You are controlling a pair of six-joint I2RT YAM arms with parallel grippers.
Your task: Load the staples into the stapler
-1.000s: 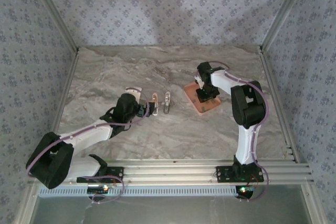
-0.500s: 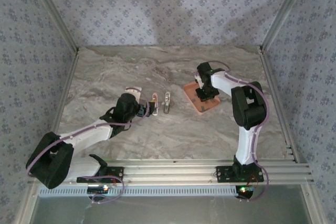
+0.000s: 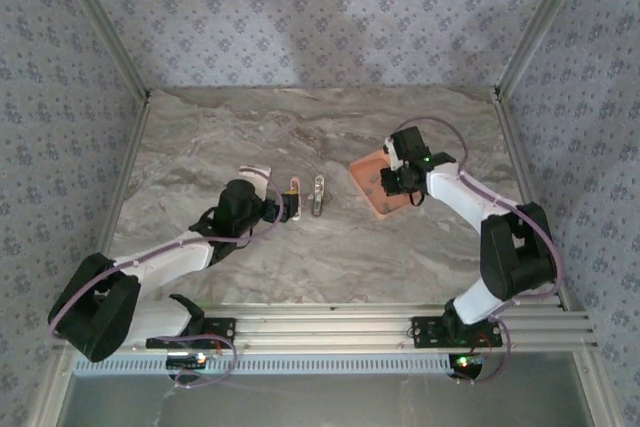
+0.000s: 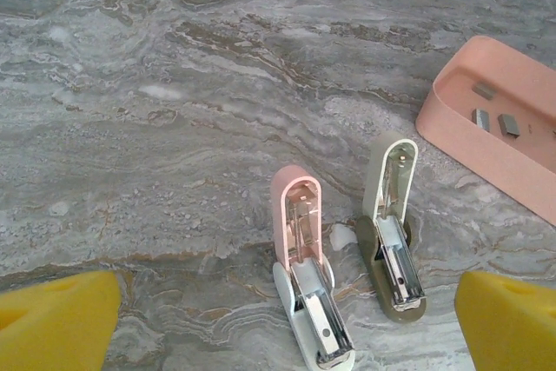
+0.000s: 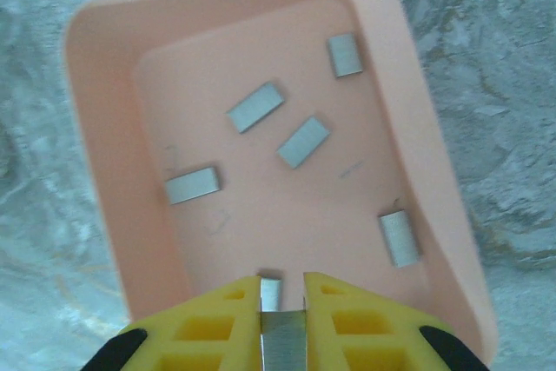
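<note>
Two staplers lie hinged open side by side on the marble table, a pink and white stapler and an olive stapler. My left gripper stands open just left of the pink one, its yellow fingers wide on either side. The salmon-pink tray holds several loose grey staples. Over the tray, my right gripper is shut on one staple strip.
Aluminium rails run along the table's left and right sides and near edge. Patterned walls enclose the back and sides. Bare marble lies between the olive stapler and the tray.
The right gripper closed on a staple strip in the tray, and the right arm's elbow swung out to the right and lower. The left arm has not moved.
</note>
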